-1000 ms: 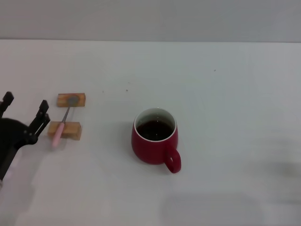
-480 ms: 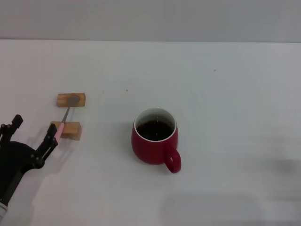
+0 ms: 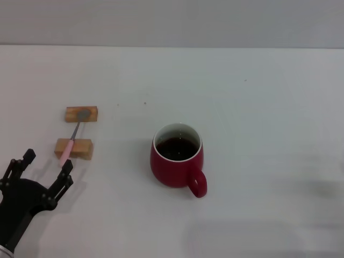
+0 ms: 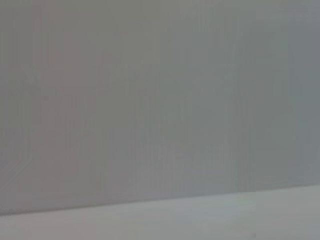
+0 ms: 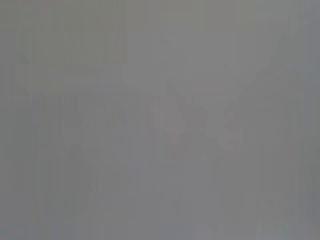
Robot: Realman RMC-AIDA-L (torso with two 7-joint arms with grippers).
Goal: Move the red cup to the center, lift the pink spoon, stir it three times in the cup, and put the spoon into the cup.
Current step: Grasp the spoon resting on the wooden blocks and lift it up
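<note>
Looking down from our head camera, we note:
Left gripper (image 3: 44, 164): near left corner, fingers spread wide, holding nothing, touching nothing (one fingertip (image 3: 67, 165) sits just near of the spoon's handle end).
Pink spoon (image 3: 72, 138): left side, lying across two wooden blocks (image 3: 73, 148), bowl on the far block, pink handle over the near one.
Red cup (image 3: 177, 159): around the middle of the white table (image 3: 258, 107), upright, dark liquid inside, handle pointing near-right.
Right gripper: out of view.
</note>
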